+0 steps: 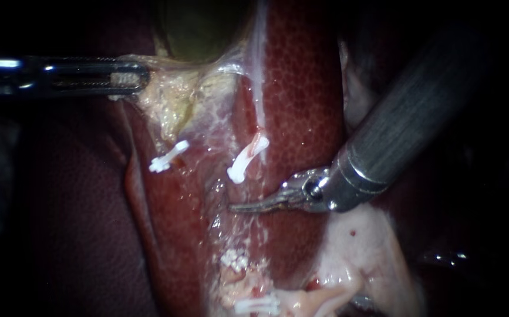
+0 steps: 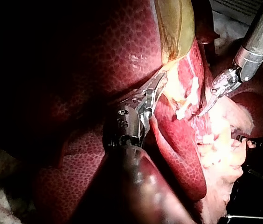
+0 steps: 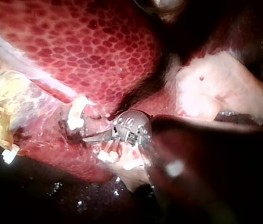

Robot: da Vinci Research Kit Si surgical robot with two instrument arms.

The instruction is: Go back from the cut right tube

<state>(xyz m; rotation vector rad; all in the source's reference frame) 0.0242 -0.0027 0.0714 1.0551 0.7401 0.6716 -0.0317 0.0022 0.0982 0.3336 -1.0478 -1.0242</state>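
Two instruments frame the mottled dark-red liver [image 1: 301, 88]. At ten o'clock my left instrument [image 1: 130, 76] clamps its jaws on ragged pale-yellow tissue [image 1: 166, 100]. Centre, the pale cut right tube [image 1: 258, 88] wears a white plastic clip [image 1: 245, 161]. At its six o'clock my right instrument [image 1: 254, 205], slim curved jaws closed and empty, should back straight toward two o'clock, clear of that clip.

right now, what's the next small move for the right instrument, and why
Probably draw the right instrument straight back along its own shaft. Its jaws lie together, holding nothing, with the tip just below a white clip, while the left instrument grips the pale tissue; a straight retreat looks least likely to snag the clip.
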